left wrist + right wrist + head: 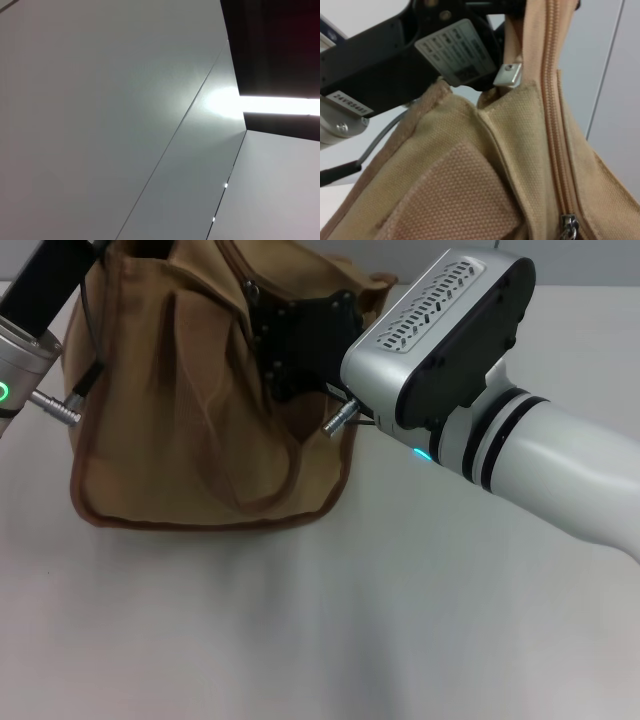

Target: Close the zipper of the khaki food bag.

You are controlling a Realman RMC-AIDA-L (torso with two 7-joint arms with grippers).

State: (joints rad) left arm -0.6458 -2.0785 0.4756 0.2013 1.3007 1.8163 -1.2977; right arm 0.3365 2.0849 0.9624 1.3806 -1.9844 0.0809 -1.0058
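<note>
Left claw grips the bag's far-left top; right claw at its right top, grip state unclear; zipper slider visible.

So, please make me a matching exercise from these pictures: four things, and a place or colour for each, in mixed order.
1 khaki food bag
2 zipper slider
3 left gripper
4 right gripper

a silver
b at the bag's upper left end
c resting on the white table
d against the bag's upper right side

Pairs: 1-c, 2-a, 3-b, 4-d
</note>
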